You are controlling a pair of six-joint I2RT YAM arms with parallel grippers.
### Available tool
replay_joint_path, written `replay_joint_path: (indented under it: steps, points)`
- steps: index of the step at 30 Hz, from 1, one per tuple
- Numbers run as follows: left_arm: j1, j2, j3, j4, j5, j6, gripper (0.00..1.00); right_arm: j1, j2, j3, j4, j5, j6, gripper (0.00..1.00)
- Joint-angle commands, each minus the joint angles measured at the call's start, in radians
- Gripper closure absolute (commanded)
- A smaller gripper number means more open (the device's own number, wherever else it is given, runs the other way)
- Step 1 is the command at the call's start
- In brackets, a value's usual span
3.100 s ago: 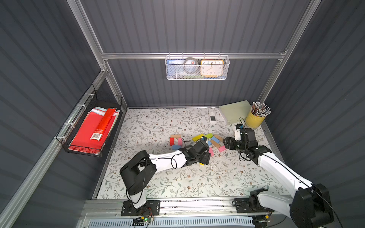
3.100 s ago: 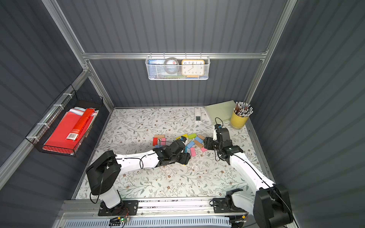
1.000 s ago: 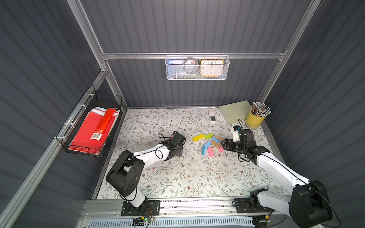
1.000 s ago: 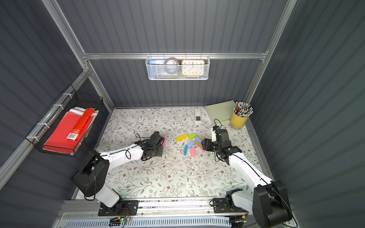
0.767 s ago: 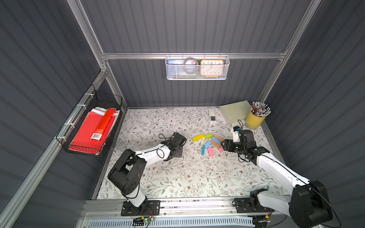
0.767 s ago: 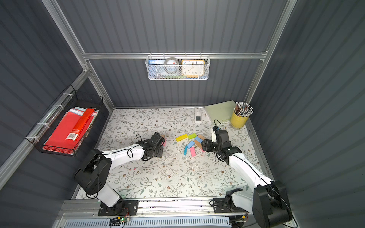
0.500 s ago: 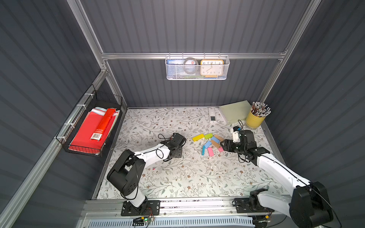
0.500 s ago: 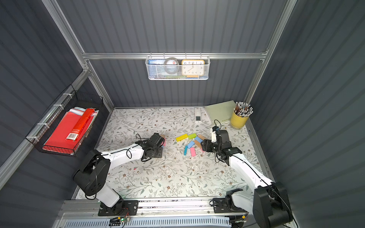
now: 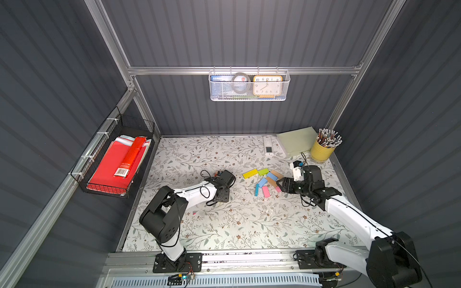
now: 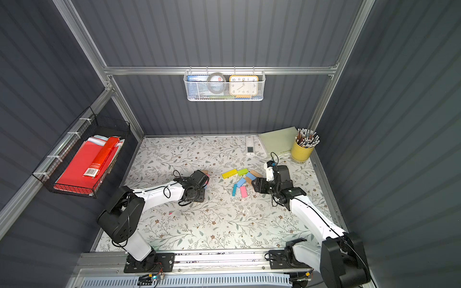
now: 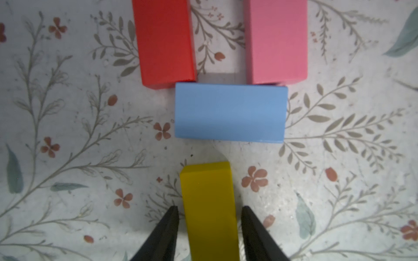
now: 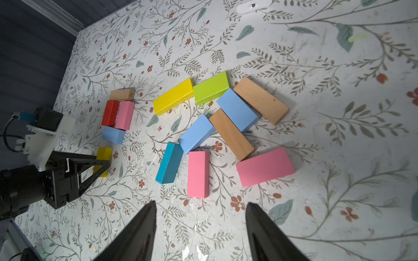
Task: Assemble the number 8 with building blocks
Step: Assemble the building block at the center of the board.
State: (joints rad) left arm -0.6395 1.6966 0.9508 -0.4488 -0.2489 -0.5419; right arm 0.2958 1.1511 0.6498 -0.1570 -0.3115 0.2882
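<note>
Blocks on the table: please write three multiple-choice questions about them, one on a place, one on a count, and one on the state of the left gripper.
1. Where does the blue block next to the red block lie?
A. across the ends of the red block and the pink block
B. on top of those two
C. alone, far from every other block

2. How many blocks in the loose pile are pink?
A. one
B. two
C. four

3. How does the left gripper stand at the yellow block?
A. shut on it
B. open, with a gap on each side
C. open, far from it

Answers:
1 A: the left wrist view shows it crosswise at their ends.
2 B: the right wrist view shows two pink blocks there.
3 B: a gap shows on both sides of the block.
</note>
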Motion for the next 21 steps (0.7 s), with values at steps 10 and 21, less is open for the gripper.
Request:
replay_joint_path:
  steps: [10, 21]
  points:
    - [0.09, -0.188, 0.207, -0.048, -0.057, 0.051, 0.01, 0.38, 0.108, 0.084, 0.106, 0.16, 0.122, 0.36]
    - [0.442, -0.235, 0.255, 0.104, 0.057, 0.231, 0.01, 0.752, 0.609, 0.469, 0.047, 0.509, 0.44, 0.35]
